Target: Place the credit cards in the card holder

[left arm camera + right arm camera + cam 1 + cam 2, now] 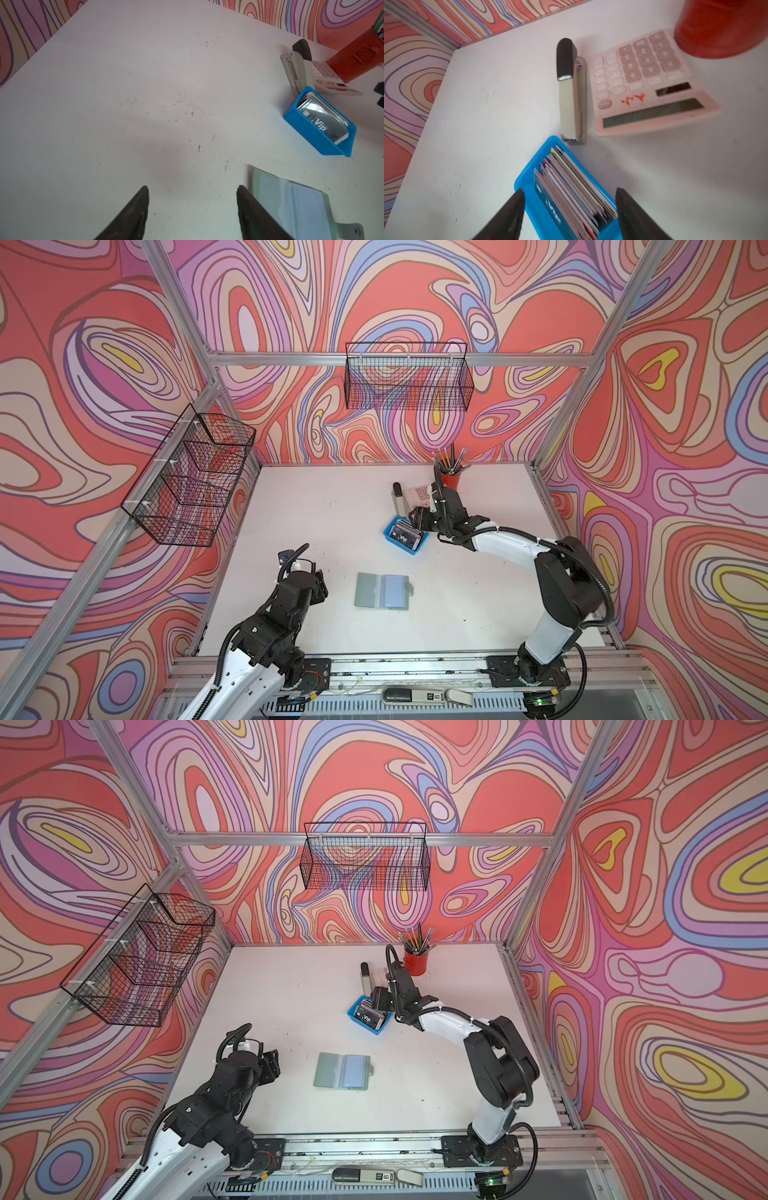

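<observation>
Many credit cards [566,182] sit packed under my wide right end effector [569,189]; I may pinch several. Left end effector [192,187] wide too.

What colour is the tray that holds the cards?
Bright blue tray; clearest in the left wrist view.

The tabletop [145,83] looked matt white and scuffed. The blue tray [307,133] was smooth, glossy plastic; the credit cards [321,124] in it shone. The card holder [301,207] looked matt, leather-like, its clear sleeves [274,187] glossy.
</observation>
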